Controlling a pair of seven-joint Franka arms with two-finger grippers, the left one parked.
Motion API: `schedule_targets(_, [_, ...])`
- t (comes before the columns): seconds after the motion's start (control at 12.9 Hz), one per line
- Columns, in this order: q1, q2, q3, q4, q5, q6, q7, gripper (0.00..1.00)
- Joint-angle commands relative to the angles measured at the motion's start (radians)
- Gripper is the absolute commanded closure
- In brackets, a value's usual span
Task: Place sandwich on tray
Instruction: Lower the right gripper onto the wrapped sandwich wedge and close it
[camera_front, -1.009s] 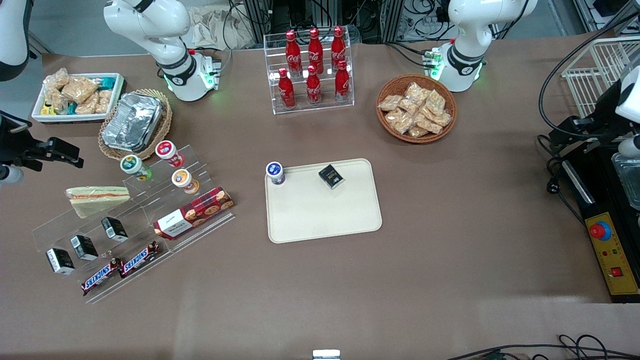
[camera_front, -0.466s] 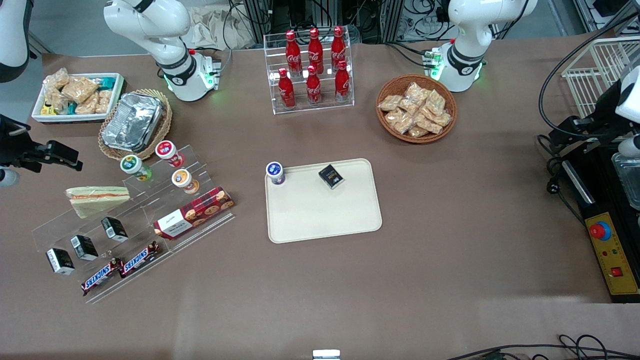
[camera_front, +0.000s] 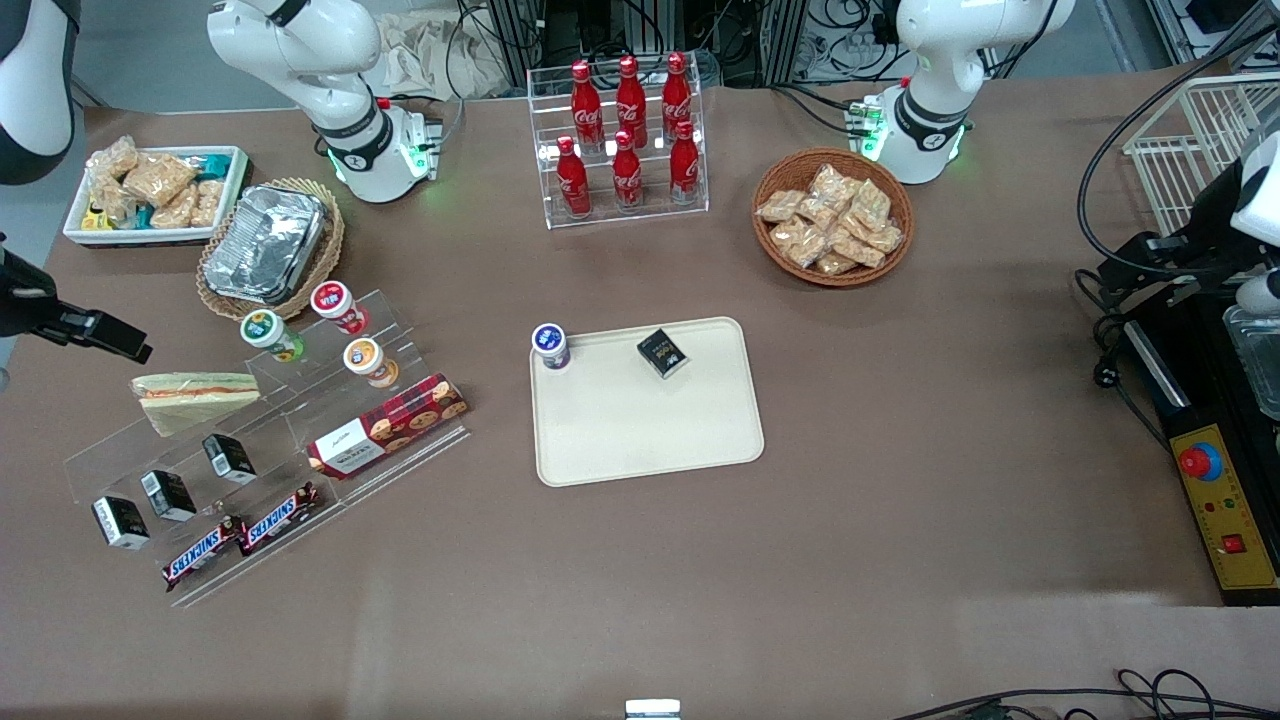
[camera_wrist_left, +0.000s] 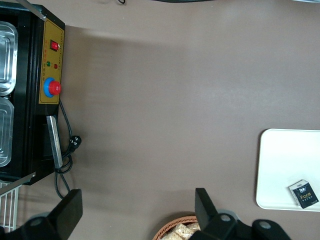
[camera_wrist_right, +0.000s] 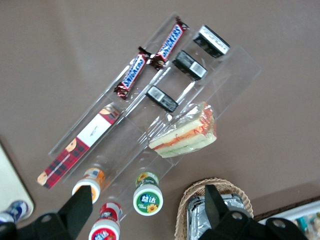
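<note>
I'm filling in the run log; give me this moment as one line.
phase: approach | gripper: open, empty, above display rack | sandwich: on rack, untouched | tray: holds small bottle, black box

White glossy arm links, black joint bands, green lights glowing at the bases near the cola rack (camera_front: 622, 140). The gripper (camera_front: 100, 330) was black, above the sandwich (camera_front: 190, 398); fingers (camera_wrist_right: 220, 207) matte black, spread.

The sandwich (camera_front: 193, 397) lies on the acrylic stand (camera_front: 260, 440) toward the working arm's end; the gripper (camera_front: 125, 345) hovers above, fingers (camera_wrist_right: 82, 207) apart; the tray (camera_front: 650, 440) sits mid-surface.
</note>
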Motion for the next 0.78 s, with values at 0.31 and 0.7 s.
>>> schedule_targets(0.31, [-0.094, 0.072, -0.01, 0.012, -0.017, -0.01, 0.172, 0.0])
schedule_targets(0.7, [-0.122, 0.137, -0.008, -0.001, 0.005, 0.033, 0.471, 0.0])
